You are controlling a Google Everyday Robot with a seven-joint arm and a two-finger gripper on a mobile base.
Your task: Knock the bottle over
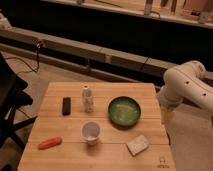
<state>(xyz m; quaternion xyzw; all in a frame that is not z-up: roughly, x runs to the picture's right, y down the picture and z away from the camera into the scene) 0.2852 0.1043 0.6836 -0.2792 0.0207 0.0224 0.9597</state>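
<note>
The bottle (pixel 88 98) is small, slim and whitish with a white cap. It stands upright on the wooden table (pixel 55 125), left of centre toward the far side. My white arm (pixel 186 84) comes in from the right. My gripper (pixel 167 115) hangs off the table's right edge, beside the green bowl, well right of the bottle and apart from it.
A green bowl (pixel 124 110) sits right of the bottle. A white paper cup (pixel 90 132) stands in front of it. A black flat object (pixel 66 105) lies to its left. An orange carrot-like item (pixel 49 143) and a pale sponge (pixel 137 144) lie near the front. A black chair (pixel 10 102) stands at left.
</note>
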